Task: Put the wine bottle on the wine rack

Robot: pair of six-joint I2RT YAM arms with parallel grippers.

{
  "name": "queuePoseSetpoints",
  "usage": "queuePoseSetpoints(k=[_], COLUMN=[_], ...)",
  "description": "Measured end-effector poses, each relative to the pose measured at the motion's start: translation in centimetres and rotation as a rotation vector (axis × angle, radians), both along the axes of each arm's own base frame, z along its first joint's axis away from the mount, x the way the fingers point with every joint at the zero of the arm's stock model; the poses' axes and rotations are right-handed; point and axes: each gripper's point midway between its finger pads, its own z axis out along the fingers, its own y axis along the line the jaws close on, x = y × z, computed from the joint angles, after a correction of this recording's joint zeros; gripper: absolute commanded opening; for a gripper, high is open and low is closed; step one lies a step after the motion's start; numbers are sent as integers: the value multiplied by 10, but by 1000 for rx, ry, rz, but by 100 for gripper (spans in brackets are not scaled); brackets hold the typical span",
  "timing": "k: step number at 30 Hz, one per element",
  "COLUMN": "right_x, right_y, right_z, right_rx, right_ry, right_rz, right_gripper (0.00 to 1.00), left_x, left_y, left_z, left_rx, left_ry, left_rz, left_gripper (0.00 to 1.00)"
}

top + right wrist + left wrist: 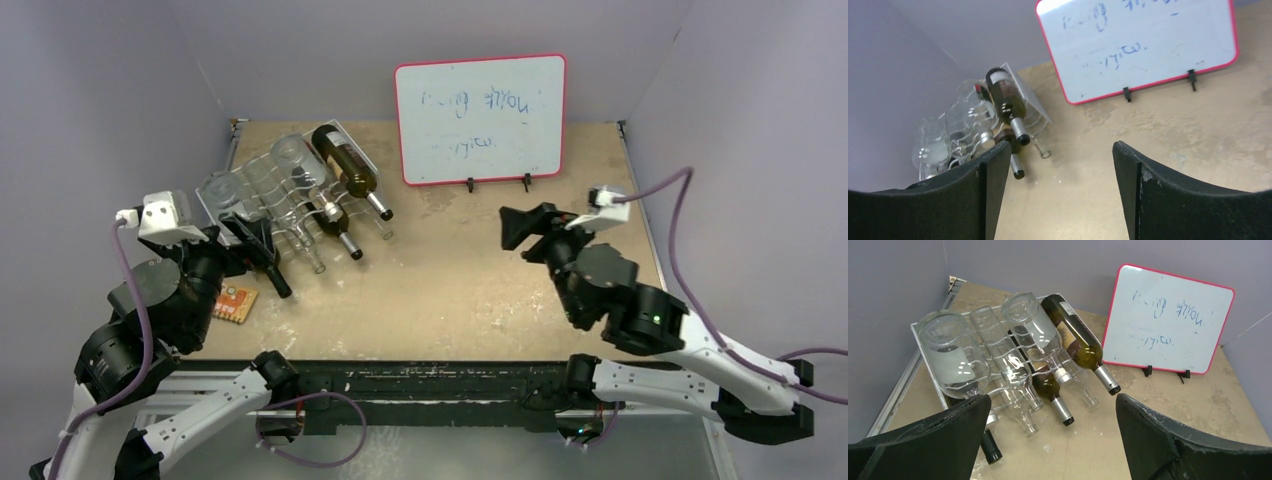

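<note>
Writing on the whiteboard (480,120) unreadable; left claw (252,243) covers wine rack (300,200)'s corner

1. White throughout, in wavy wire lines: wine rack (1035,107).
2. Dark olive-brown glass, cream and tan label, silver neck, black tip: wine bottle (1078,342).
3. Colourless and see-through, crossed by white rack lines: clear bottles (950,355).
4. Dark glass again, with a silver neck and black tip: lower bottle (1048,387).
5. White face, pink-red frame, faint blue scribbles, black feet: whiteboard (1168,320).
6. Tan, mottled with pale whitish scuffs: table (1148,415).
7. Flat lilac-grey, unpatterned: walls (1048,265).
8. Matte black, flecked with pale scratches: left gripper (1052,400) and right gripper (1060,145).
9. Purple: cables (130,290).
10. Orange with small pale marks: small board (235,303).
</note>
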Motion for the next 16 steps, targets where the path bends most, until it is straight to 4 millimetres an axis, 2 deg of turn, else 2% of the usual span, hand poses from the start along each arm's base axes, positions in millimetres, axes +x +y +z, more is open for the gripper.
queuePoseSetpoints(k=[2, 6, 10, 16], right_x=[-4, -7, -9, -12], right_y=[-22, -45, -57, -69], right_z=[10, 26, 37, 47], right_rx=[15, 6, -18, -26], right_ry=[-17, -39, -57, -80], right_rz=[-41, -87, -105, -118], right_gripper=[79, 80, 81, 82], left_x=[-2, -9, -17, -21], left_y=[3, 14, 26, 35], left_z=[5, 27, 49, 60], left_rx=[-1, -26, -50, -51], left_ry=[-12, -60, -113, -138], left_rz=[5, 24, 46, 64], left_gripper=[97, 97, 97, 97])
